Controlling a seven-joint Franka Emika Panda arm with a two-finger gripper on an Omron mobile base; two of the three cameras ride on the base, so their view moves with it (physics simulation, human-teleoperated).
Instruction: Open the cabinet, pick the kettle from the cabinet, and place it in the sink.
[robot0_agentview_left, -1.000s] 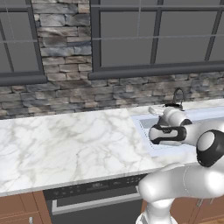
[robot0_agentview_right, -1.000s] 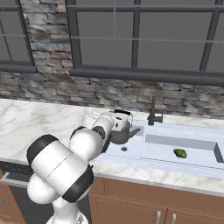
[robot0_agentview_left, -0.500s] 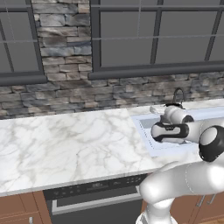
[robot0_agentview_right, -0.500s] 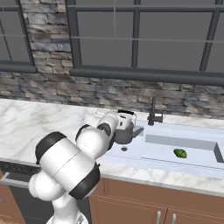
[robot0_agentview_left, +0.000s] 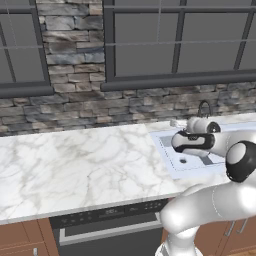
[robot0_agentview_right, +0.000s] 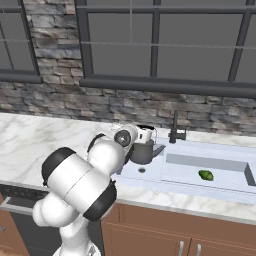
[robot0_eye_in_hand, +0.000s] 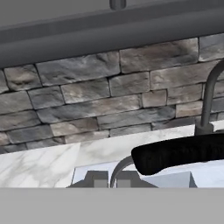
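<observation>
Kettle (robot0_agentview_right: 141, 152) is seen at the left end of the sink (robot0_agentview_right: 225, 186), carried over the basin near the drain, with its spout turned toward the faucet (robot0_agentview_right: 175, 129). In the hand view its black arched handle (robot0_eye_in_hand: 179, 153) is crossed close in front of the camera. The hand (robot0_agentview_right: 144, 136) is placed just above the kettle; how wide it is parted cannot be told, because the tips are hidden, but the kettle seems to be held by the handle. Whether the kettle already touches the bottom cannot be told.

For the step in hand, the kettle should be lowered straight and slowly until it is carried by the basin floor, kept upright, and only then released. The spout should be kept away from the faucet, and the small green thing (robot0_agentview_right: 205, 175) further right in the sink should not be touched.

The white marble worktop (robot0_agentview_left: 75, 170) is spread to the left. Behind it a grey stone wall (robot0_agentview_left: 75, 95) and dark-framed windows (robot0_agentview_left: 180, 45) are seen.
</observation>
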